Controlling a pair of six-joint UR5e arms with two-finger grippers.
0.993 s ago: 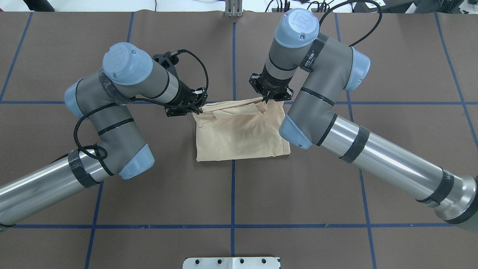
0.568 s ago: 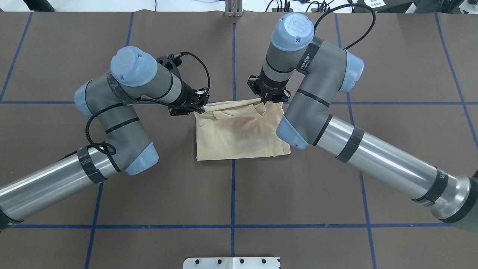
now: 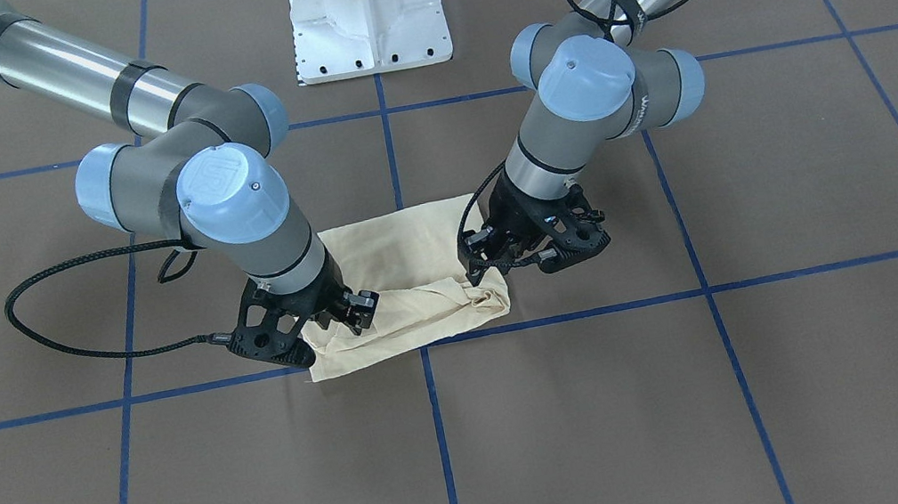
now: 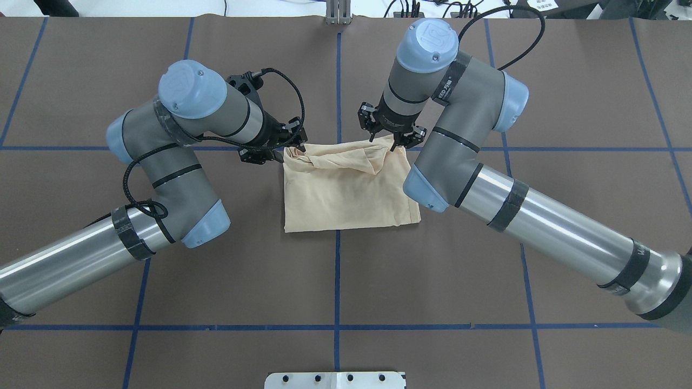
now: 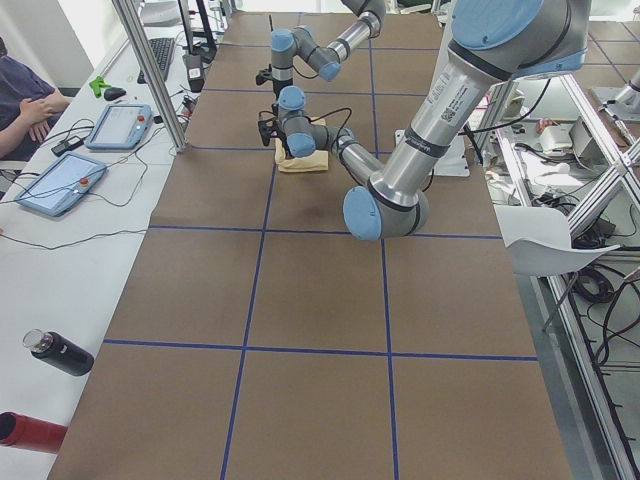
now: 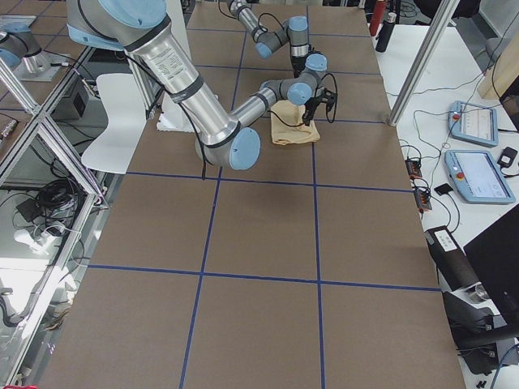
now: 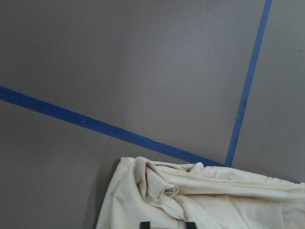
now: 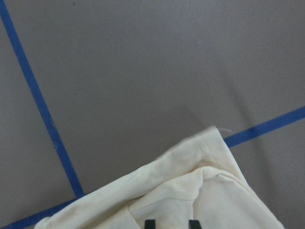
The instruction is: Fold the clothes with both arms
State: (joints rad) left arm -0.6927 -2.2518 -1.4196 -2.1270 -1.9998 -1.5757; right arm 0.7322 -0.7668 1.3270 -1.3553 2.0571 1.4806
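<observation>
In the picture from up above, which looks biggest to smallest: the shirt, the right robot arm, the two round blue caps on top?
1. right arm, though it is nearer the camera.
2. T-shirt.
3. left arm's top cap and right arm's top cap: smallest, alike, so not ranked.

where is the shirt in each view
front-facing: shirt just below centre
overhead: shirt centre
left: shirt upper centre
right: shirt upper centre
left wrist: shirt bottom edge
right wrist: shirt bottom edge
shared landmark: blue tape line along its edge farthest from the robot
</observation>
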